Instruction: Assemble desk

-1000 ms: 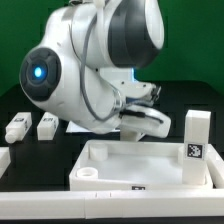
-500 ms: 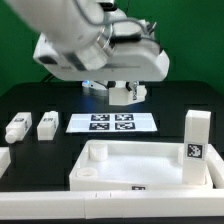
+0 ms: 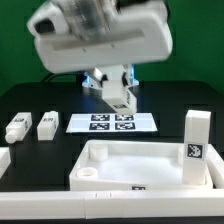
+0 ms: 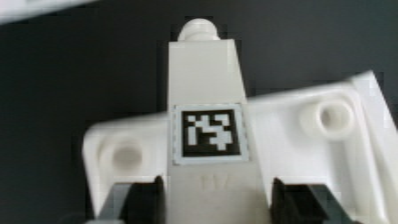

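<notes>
White and smooth-sided, the short plastic block leg (image 4: pixel 206 110) with its black-and-white square tag is clamped between the dark fingers (image 4: pixel 128 208). They hold it in the air above the marker board (image 3: pixel 112 123), clear of the black bench (image 3: pixel 30 100).

Risks you should note:
- The leg's faces are slick, so it may twist or slide in the grip, and its rounded tip would then meet a socket askew.
- The large white rectangular tray-like desk top (image 3: pixel 110 180) lies loose on the bench. An off-centre push could catch its raised rim and shove it aside.
- A second leg (image 3: pixel 195 135) stands upright at the top's corner on the exterior view's right, and a wide swing of the arm could knock it.

Condition: the held leg looks clean and undamaged, and its tag is fully legible. Two spare legs (image 3: pixel 17 128) (image 3: pixel 46 125) lie on the exterior view's left.
</notes>
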Available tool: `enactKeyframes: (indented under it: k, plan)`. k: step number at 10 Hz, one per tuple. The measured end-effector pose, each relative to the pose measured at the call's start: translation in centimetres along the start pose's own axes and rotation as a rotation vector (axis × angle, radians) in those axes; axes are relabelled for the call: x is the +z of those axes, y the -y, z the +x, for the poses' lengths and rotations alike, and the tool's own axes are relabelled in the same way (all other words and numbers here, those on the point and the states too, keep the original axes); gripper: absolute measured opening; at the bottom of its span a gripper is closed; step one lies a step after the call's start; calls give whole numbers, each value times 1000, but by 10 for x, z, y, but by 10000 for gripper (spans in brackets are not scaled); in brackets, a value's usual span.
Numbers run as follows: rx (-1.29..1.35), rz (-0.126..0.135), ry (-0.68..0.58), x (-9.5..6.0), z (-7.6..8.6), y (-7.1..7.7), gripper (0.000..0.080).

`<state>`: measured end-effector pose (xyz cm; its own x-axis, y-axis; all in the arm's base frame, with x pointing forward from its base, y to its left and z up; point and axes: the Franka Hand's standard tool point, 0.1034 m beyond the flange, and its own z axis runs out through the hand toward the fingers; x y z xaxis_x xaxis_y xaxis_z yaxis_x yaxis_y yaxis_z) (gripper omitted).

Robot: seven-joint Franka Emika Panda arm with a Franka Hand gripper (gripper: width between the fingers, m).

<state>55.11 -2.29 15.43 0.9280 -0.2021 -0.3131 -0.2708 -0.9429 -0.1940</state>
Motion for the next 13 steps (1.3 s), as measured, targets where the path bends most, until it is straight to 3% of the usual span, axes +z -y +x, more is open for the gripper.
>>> enactKeyframes:
  k: [1, 4, 7, 8, 11, 12, 13]
  plan:
    - [-39, -19, -64, -6, 7, 4, 281]
    - [-38, -35, -259, -5, 14, 2, 281]
    - [-107, -91, -550, -19, 39, -10, 281]
    - [-81, -89, -618, -20, 36, -14, 281]
    - [-84, -127, -736, -18, 38, -21, 281]
    - [-86, -124, -722, -18, 42, -21, 281]
    - [-107, -141, -761, -25, 52, -22, 281]
